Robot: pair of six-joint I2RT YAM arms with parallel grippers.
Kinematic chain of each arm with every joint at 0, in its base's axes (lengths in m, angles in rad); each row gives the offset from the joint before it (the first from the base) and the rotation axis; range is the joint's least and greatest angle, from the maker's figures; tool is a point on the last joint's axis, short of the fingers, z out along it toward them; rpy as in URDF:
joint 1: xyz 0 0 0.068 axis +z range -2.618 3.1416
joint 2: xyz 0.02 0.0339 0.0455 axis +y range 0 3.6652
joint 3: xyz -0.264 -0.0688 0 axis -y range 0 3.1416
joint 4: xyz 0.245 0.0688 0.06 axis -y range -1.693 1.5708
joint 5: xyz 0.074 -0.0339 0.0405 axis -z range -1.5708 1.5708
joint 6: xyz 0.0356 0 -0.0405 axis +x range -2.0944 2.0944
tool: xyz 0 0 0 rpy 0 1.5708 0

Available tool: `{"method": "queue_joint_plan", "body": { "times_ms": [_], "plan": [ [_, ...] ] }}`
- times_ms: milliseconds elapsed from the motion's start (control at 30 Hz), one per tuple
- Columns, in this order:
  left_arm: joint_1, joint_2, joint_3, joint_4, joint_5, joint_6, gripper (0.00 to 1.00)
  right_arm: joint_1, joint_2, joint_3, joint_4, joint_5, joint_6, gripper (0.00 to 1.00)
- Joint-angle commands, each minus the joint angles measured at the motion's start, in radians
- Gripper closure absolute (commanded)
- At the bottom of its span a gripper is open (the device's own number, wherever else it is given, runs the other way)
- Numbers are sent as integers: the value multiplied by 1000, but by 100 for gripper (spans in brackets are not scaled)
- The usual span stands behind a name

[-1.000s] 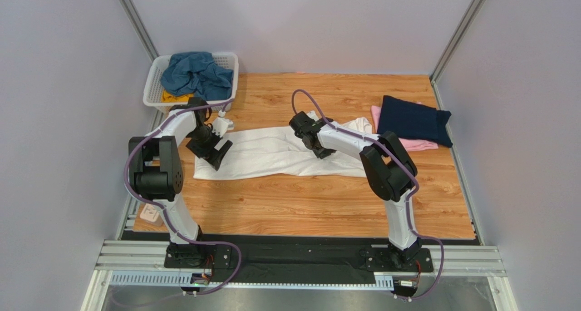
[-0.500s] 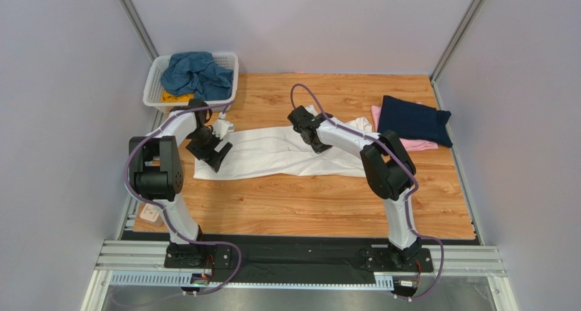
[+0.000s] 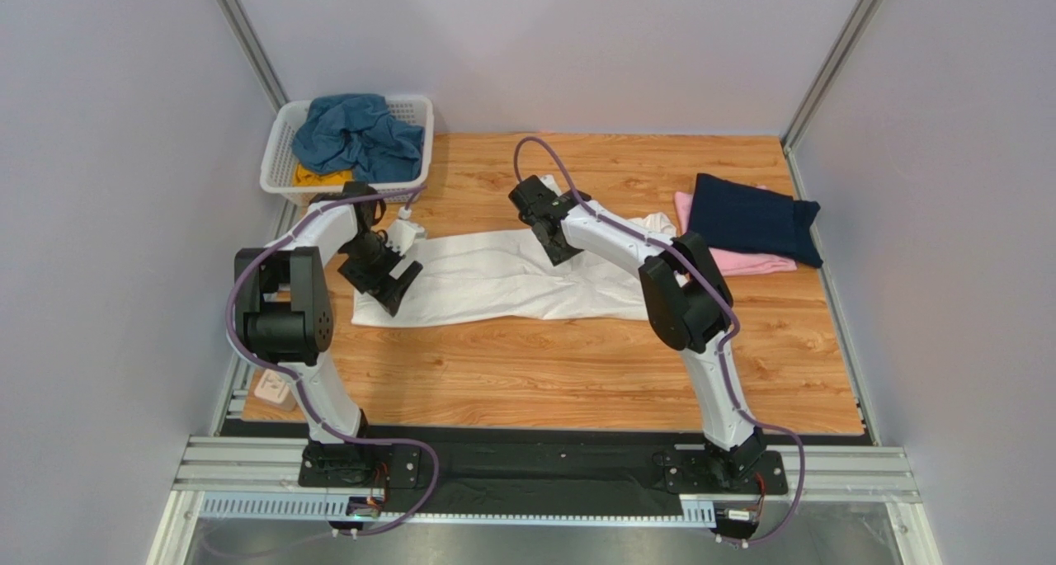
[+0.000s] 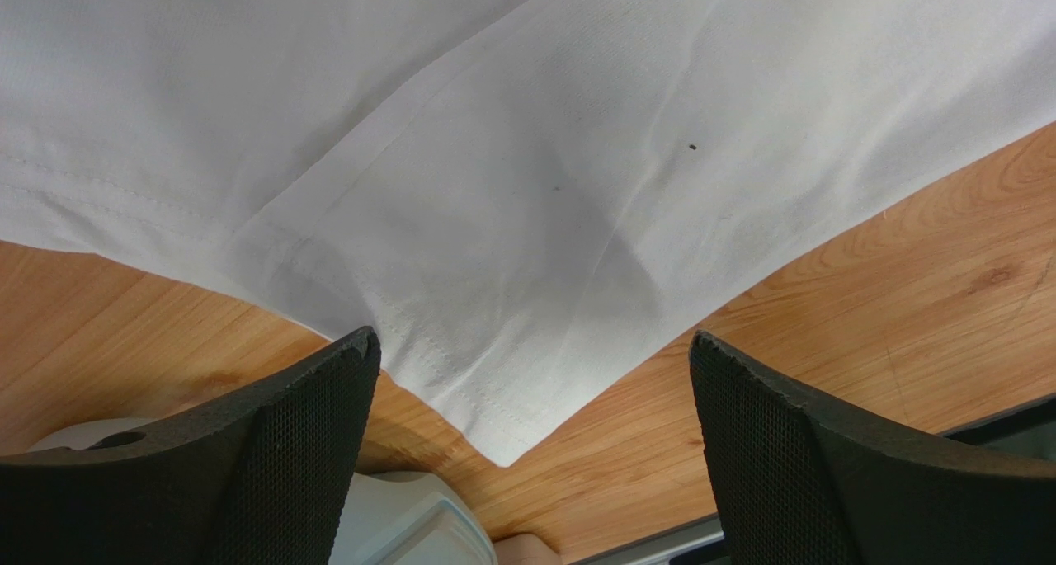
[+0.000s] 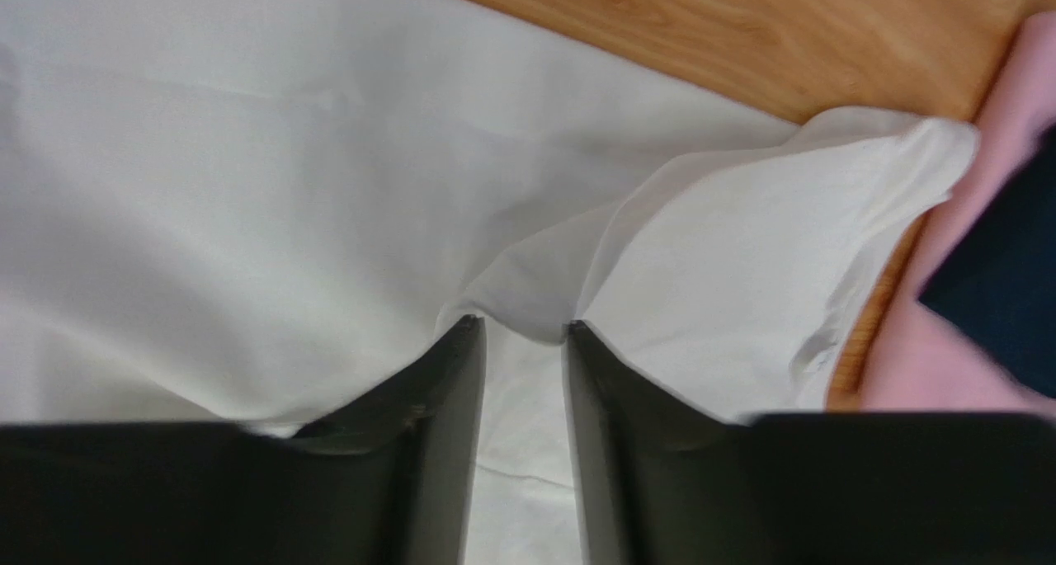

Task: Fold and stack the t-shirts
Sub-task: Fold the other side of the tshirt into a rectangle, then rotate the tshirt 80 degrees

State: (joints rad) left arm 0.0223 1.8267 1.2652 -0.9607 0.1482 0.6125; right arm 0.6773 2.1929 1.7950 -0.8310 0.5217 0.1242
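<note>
The large white t-shirt (image 3: 496, 281) lies spread in a long strip across the middle of the table. My left gripper (image 3: 384, 278) is open and hovers over its left end; the wrist view shows the shirt's corner (image 4: 502, 448) between the wide-apart fingers (image 4: 279, 454). My right gripper (image 3: 536, 215) is opening over a raised fold of the white t-shirt (image 5: 527, 305) at its far edge. A folded navy t-shirt (image 3: 754, 219) lies on a folded pink one (image 3: 759, 264) at the right. A teal-blue t-shirt (image 3: 353, 132) and a yellow one (image 3: 316, 175) lie in the basket.
The white slatted basket (image 3: 279, 144) stands at the back left corner. A small pale object (image 3: 275, 392) lies at the table's front left edge. Grey walls and metal posts enclose the table.
My right gripper has moved left and toward the back, leaving the white cloth where it lay. The left gripper has hardly moved.
</note>
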Motion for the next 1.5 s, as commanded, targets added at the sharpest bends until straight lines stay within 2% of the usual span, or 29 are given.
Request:
{"method": "queue_joint_plan", "body": {
  "times_ms": [0,33,67,200,300,400,433,500,533,567,667,833,967,1100,1300,1467],
  "plan": [
    [2,-21,20,-19,8,29,0,-4,41,47,-26,-6,-8,37],
    [2,-20,19,-19,10,30,0,-8,41,44,-28,-3,-5,28],
    [2,-18,17,-19,13,30,0,-13,38,41,-31,-3,5,26],
    [2,-9,16,-24,21,30,0,-65,-19,30,-34,-20,57,22],
    [2,-10,13,-24,17,32,0,-134,-123,-3,-19,-77,139,23],
    [4,-23,13,-26,13,35,0,-237,-267,-104,36,-260,266,22],
    [2,-36,14,-26,11,36,0,-267,-316,-150,68,-419,308,22],
    [4,-52,19,-30,17,38,0,-350,-438,-340,199,-584,429,22],
    [4,-70,25,-33,24,36,0,-375,-473,-414,245,-723,466,22],
    [2,-79,31,-39,34,35,0,-398,-530,-527,323,-785,500,22],
    [-1,-110,56,-70,71,29,0,-443,-611,-673,418,-922,610,22],
    [-45,-135,62,-96,99,30,0,-467,-627,-810,425,-914,667,21],
    [-76,-127,62,-102,123,33,0,-479,-562,-826,429,-919,674,22],
    [-116,-93,77,-104,125,41,0,-493,-512,-830,405,-844,666,22],
    [-130,-5,48,-55,21,78,0,-551,-403,-832,388,-813,638,21],
    [-105,17,-26,16,-48,108,0,-620,-403,-867,377,-807,601,20]
  ]
}}
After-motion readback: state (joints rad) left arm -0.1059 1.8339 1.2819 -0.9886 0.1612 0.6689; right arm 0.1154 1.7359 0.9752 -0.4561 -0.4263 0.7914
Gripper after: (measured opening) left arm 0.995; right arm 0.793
